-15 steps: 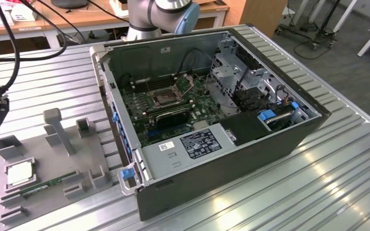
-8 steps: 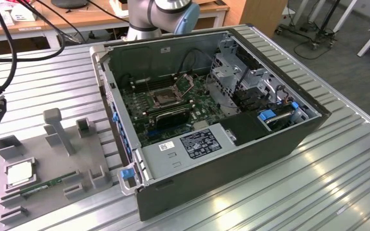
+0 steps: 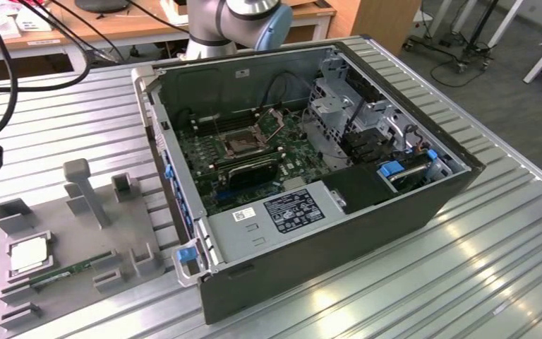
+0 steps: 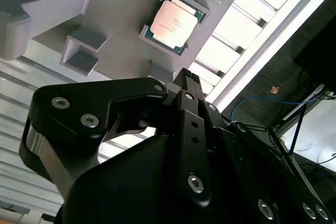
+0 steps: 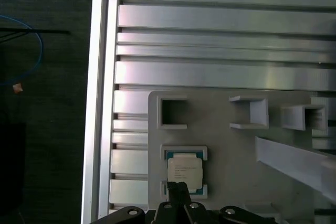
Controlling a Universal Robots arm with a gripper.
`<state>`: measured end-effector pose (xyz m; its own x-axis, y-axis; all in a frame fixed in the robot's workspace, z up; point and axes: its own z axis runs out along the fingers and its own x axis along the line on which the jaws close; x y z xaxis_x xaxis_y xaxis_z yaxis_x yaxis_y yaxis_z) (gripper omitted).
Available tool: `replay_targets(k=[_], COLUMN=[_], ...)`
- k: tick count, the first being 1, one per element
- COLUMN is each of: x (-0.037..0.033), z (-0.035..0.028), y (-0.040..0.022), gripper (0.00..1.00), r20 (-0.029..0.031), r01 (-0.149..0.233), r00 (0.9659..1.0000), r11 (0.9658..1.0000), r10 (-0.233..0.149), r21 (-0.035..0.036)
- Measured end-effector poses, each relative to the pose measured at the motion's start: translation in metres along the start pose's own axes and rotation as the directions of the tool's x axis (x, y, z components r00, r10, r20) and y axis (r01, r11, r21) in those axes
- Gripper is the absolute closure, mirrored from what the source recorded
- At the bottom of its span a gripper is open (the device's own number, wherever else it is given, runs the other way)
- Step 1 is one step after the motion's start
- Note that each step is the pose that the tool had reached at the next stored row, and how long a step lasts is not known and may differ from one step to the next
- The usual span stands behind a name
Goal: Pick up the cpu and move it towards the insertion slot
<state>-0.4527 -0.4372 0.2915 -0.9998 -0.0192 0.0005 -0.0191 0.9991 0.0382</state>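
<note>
The cpu (image 3: 28,254), a flat square chip with a silvery top, lies in a shallow nest on a grey fixture plate (image 3: 121,233) at the exterior view's left. Both wrist views show the chip, cpu (image 5: 185,173) and cpu (image 4: 173,22), flat in that nest. My gripper (image 5: 178,188) hangs above its near edge, apart from it, shut with nothing in it; gripper (image 4: 186,78) shows the narrow tips together. The insertion slot (image 3: 245,143), a silver-framed square socket with a dark centre, sits on the green board inside the open computer case (image 3: 346,233).
A green memory stick (image 3: 64,272) lies on the fixture plate beside the chip. Grey posts and brackets (image 3: 85,191) rise from that plate. The ribbed metal table's edge (image 5: 100,103) runs close by the plate. Drive cages and cables (image 3: 356,120) crowd the case beside the socket.
</note>
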Motion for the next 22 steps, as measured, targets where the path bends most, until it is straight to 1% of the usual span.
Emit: replay_targets(k=[7, 12, 15, 20, 22], x=[0.0069, 0.0069, 0.0041, -0.0054, -0.0077], z=[0.0002, 0.0017, 0.0027, 0.0044, 0.0057], y=[0.0001, 0.0001, 0.0000, -0.0003, -0.0004], gripper=[0.89, 0.89, 0.89, 0.89, 0.89], r20=[0.0000, 0.0000, 0.0000, 0.0000, 0.0000], r01=[0.000, 0.000, 0.000, 0.000, 0.000], r00=[1.0000, 1.0000, 1.0000, 1.0000, 1.0000], r11=[1.0000, 1.0000, 1.0000, 1.0000, 1.0000], r10=[0.000, 0.000, 0.000, 0.000, 0.000], r21=[0.0000, 0.0000, -0.0001, 0.0000, 0.0000])
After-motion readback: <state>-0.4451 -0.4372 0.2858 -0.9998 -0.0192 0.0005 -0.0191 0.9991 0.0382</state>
